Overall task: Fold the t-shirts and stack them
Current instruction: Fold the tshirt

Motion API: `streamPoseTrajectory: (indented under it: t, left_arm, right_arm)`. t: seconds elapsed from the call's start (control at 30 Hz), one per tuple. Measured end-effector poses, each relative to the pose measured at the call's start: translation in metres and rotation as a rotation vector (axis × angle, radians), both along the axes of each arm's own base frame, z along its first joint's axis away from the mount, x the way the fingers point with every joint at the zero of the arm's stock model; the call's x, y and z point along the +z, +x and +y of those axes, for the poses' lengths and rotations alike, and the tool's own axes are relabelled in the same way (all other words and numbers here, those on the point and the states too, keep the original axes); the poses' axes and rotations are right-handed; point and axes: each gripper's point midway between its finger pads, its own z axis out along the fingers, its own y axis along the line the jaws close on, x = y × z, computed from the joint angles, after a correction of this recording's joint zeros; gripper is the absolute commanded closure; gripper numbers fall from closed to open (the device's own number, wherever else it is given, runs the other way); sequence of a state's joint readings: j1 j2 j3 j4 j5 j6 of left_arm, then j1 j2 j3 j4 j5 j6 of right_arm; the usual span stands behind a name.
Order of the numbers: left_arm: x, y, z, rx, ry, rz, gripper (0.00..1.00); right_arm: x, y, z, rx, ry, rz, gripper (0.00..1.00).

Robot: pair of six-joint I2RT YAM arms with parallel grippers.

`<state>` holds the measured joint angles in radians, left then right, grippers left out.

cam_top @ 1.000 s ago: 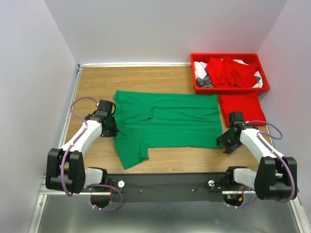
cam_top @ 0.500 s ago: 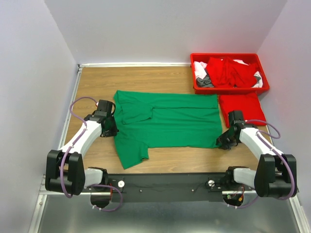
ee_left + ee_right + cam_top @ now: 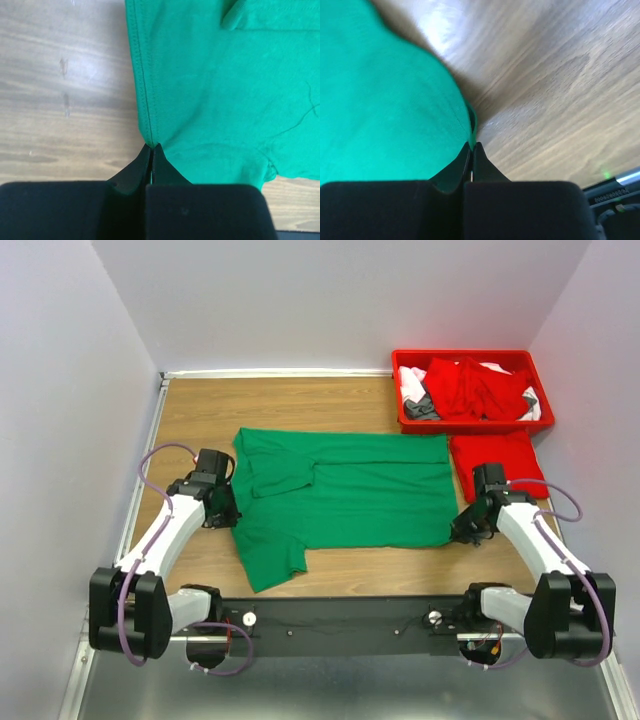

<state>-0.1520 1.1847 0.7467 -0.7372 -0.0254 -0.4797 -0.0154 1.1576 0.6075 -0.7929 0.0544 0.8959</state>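
Observation:
A bright green t-shirt lies spread sideways across the middle of the wooden table, one sleeve pointing toward the near edge. My left gripper is shut on its left edge, the stitched hem pinched between the jaw tips. My right gripper is shut on the shirt's near right corner, which is lifted a little off the wood. A folded red t-shirt lies flat just right of the green one. More red, white and grey garments fill the bin.
A red plastic bin stands at the back right corner. White walls enclose the table on the left, back and right. A metal rail carrying the arm bases runs along the near edge. Bare wood lies behind the green shirt.
My right gripper moved in to the green shirt's near right corner and closed on it. My left gripper stayed shut on the left hem and shifted slightly toward the near edge.

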Motion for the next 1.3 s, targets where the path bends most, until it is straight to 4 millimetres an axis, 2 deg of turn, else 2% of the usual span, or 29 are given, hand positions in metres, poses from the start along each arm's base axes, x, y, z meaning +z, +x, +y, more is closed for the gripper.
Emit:
streamPoseTrajectory:
  t: [0.17, 0.3, 0.5, 0.67, 0.97, 1.3]
  left_arm:
    - [0.009, -0.009, 0.001, -0.002, 0.0, -0.001, 1.0]
    - [0.014, -0.007, 0.0, -0.008, -0.005, -0.003, 1.0]
    - [0.021, 0.003, 0.004, -0.013, -0.006, -0.009, 1.0]
    - [0.021, 0.011, 0.01, -0.004, -0.007, -0.001, 1.0]
    - [0.016, 0.022, 0.003, -0.017, -0.07, 0.022, 1.0]
    - [0.02, 0.056, 0.002, -0.015, -0.105, -0.02, 1.0]
  right_arm:
    - [0.023, 0.011, -0.005, 0.062, -0.034, -0.045, 0.99]
    - [0.035, 0.021, -0.008, 0.109, -0.051, -0.053, 0.99]
    - [0.051, 0.045, -0.014, 0.176, -0.093, -0.071, 0.99]
    - [0.065, 0.076, -0.022, 0.22, -0.138, -0.087, 0.99]
    - [0.065, 0.112, -0.024, 0.271, -0.149, -0.079, 0.99]
    - [0.059, 0.145, -0.023, 0.308, -0.144, -0.085, 0.99]
